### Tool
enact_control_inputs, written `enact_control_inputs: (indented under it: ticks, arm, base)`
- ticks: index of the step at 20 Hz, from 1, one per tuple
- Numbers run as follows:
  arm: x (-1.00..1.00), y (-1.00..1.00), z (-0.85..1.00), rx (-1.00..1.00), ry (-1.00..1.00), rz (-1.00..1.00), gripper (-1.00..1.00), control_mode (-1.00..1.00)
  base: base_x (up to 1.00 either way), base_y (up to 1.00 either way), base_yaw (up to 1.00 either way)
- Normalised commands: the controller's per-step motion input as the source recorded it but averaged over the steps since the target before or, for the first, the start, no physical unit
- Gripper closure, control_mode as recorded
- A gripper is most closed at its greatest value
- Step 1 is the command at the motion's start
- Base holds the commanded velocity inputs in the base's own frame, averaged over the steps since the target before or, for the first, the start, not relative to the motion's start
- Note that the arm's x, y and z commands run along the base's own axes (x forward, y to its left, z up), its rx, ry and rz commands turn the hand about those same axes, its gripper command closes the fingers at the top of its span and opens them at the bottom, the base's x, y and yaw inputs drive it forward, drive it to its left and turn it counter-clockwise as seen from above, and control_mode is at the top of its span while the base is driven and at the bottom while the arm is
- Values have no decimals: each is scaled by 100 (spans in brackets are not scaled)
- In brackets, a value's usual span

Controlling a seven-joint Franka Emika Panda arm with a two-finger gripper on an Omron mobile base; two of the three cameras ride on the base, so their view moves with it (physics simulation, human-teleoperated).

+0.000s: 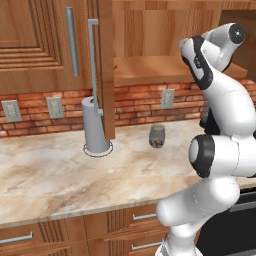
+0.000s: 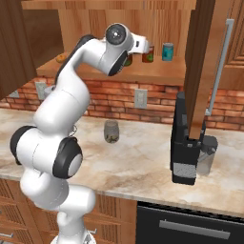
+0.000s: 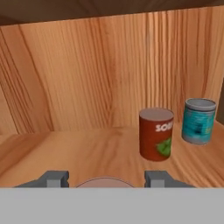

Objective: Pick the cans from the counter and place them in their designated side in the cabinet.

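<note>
I'm holding a red can (image 3: 104, 182) in my pincer (image 3: 104, 179), jaws closing on its sides. Another red can (image 3: 156, 134) is standing on the cabinet shelf (image 3: 65, 151) just ahead-right, beside a teal can (image 3: 199, 120).

can (image 3: 156, 134) on cabinet shelf (image 3: 87, 151) | teal can (image 3: 199, 120) right

- My gripper (image 3: 104, 177) is clamped on a can's metal top (image 3: 105, 182).
- On the shelf board (image 3: 65, 148), a red can (image 3: 156, 134) stands upright near a teal-blue can (image 3: 199, 120).

Wooden cabinet shelf (image 3: 65, 148) bearing red can (image 3: 156, 134) beside teal can (image 3: 199, 120).
</note>
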Motion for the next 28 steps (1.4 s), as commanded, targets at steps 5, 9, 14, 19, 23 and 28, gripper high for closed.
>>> enact_control_inputs:
  ticks: [5,9,14,19,23,28]
  arm:
    - [31,-4,0,-1,1,1,100,-100]
    - [27,0,0,-1,3,1,100,-100]
    - [23,0,0,-1,4,1,100,-100]
    - [21,0,-1,-1,4,0,100,-100]
    - [22,0,-6,-1,2,1,100,-100]
    - [14,-3,-13,-2,0,1,100,-100]
  base:
    - [0,0,0]
    - [0,0,0]
    - [0,0,0]
    - [0,0,0]
    - [0,0,0]
    - [0,0,0]
